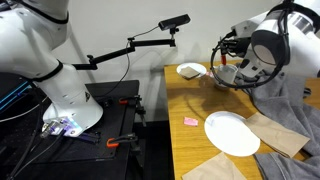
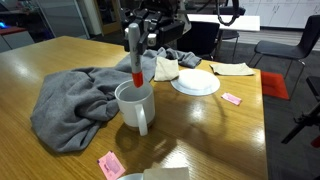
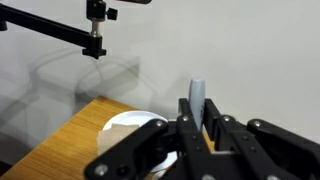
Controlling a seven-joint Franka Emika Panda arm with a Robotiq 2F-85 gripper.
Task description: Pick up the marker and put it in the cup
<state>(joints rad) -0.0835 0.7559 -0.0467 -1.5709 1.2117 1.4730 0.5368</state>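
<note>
The marker (image 2: 134,66), red with a grey upper end, hangs upright in my gripper (image 2: 141,30). Its lower tip is at the mouth of the white mug (image 2: 135,108), which stands on the wooden table with its handle toward the camera. In the wrist view the marker's grey end (image 3: 198,98) sticks up between my shut fingers (image 3: 196,128). In an exterior view my gripper (image 1: 228,62) is low over the table's far end, and the mug is visible beside it.
A grey cloth (image 2: 70,100) lies beside the mug. A flat white plate (image 2: 195,83) (image 1: 232,133) and a shallow bowl (image 1: 192,70) sit on the table. Pink packets (image 2: 231,98) (image 1: 190,121) lie nearby. A camera boom (image 1: 130,45) reaches over the table edge.
</note>
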